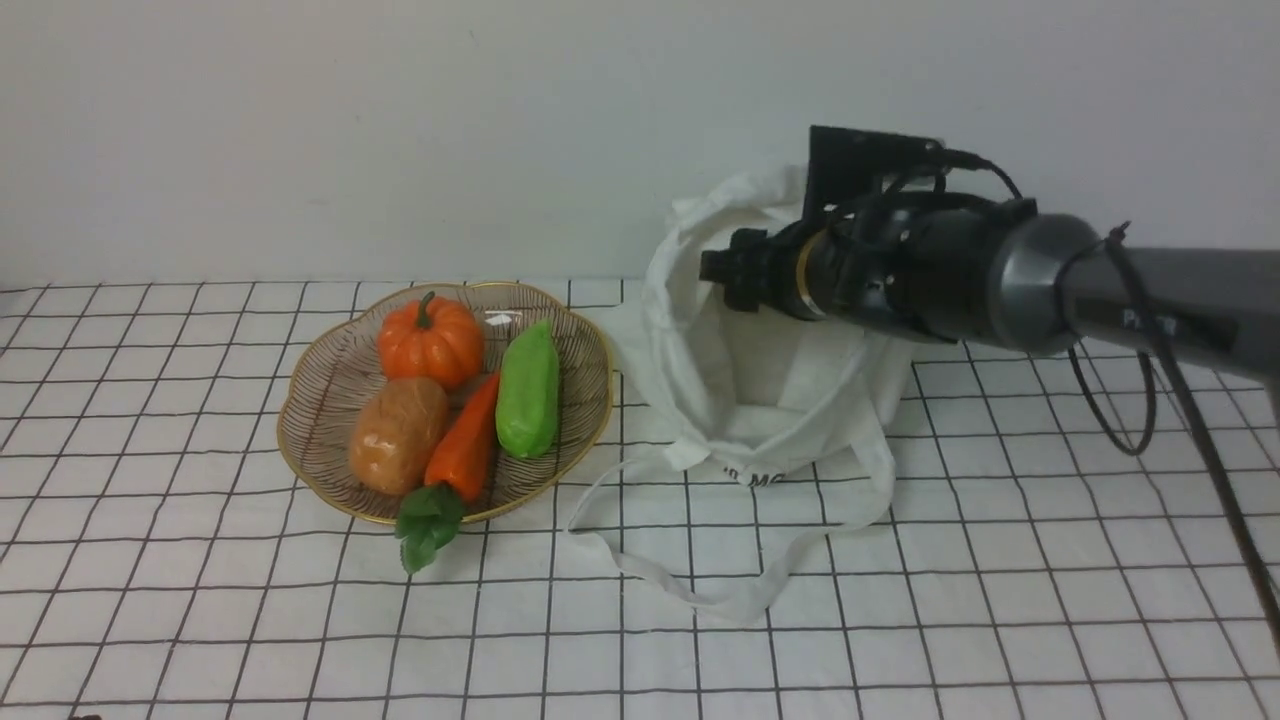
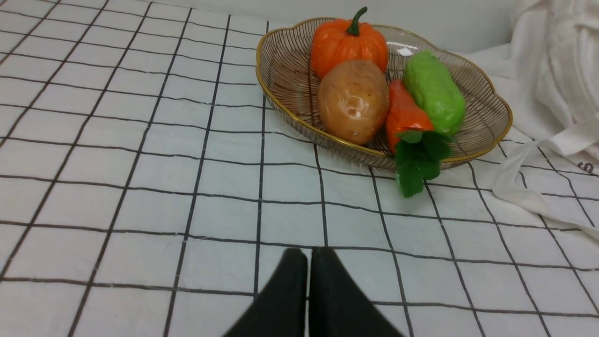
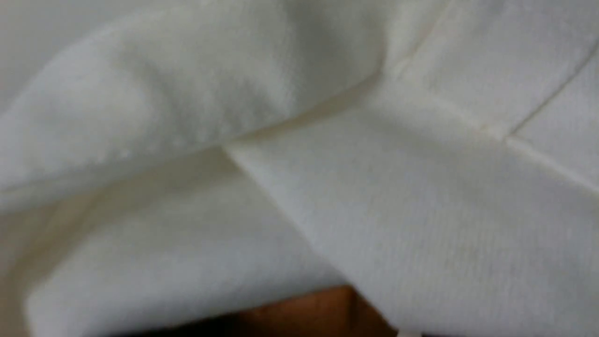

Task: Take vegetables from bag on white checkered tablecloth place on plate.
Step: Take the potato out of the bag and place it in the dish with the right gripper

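The white bag stands open on the white checkered tablecloth, to the right of the plate. My right gripper reaches into the bag's mouth; its fingertips are hidden by cloth. In the right wrist view the bag's cloth fills the frame, and a smooth orange-brown patch that looks like the round vegetable shows at one edge. My left gripper is shut and empty, low over the tablecloth, short of the plate. The bag's edge also shows there.
On the plate lie a ribbed pumpkin, a brown potato, an orange carrot with green leaves over the rim, and a green vegetable. The bag's long straps trail toward the front. A wall stands close behind.
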Robot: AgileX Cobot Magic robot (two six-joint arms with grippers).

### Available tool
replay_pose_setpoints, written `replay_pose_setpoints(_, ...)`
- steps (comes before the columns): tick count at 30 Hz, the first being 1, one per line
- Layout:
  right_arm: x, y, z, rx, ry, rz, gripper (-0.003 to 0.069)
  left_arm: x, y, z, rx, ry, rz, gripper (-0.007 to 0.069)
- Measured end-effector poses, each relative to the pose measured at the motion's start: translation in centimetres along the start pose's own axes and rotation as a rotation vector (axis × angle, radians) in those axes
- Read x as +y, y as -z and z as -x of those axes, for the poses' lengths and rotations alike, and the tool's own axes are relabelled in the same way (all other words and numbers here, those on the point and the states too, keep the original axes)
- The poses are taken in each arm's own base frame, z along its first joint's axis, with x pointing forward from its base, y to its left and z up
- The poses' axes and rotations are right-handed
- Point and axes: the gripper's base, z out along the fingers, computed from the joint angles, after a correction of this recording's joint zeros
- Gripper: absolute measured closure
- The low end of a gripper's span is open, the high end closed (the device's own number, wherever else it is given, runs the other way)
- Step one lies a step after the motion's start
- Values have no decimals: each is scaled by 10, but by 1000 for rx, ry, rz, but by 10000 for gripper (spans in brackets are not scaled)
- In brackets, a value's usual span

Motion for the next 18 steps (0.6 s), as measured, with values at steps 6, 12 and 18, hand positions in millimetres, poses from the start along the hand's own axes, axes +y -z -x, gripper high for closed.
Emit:
replay_pose_setpoints(6, 12, 8, -19, 98, 87, -102, 183, 0, 0, 0, 0, 0, 0, 632)
replay_pose_setpoints(12, 8, 12, -31, 242, 72, -147, 183, 0, 0, 0, 0, 0, 0, 632)
replay_pose_setpoints(18, 13, 35, -29, 359, 126, -119, 183, 0, 0, 0, 0, 0, 0, 632)
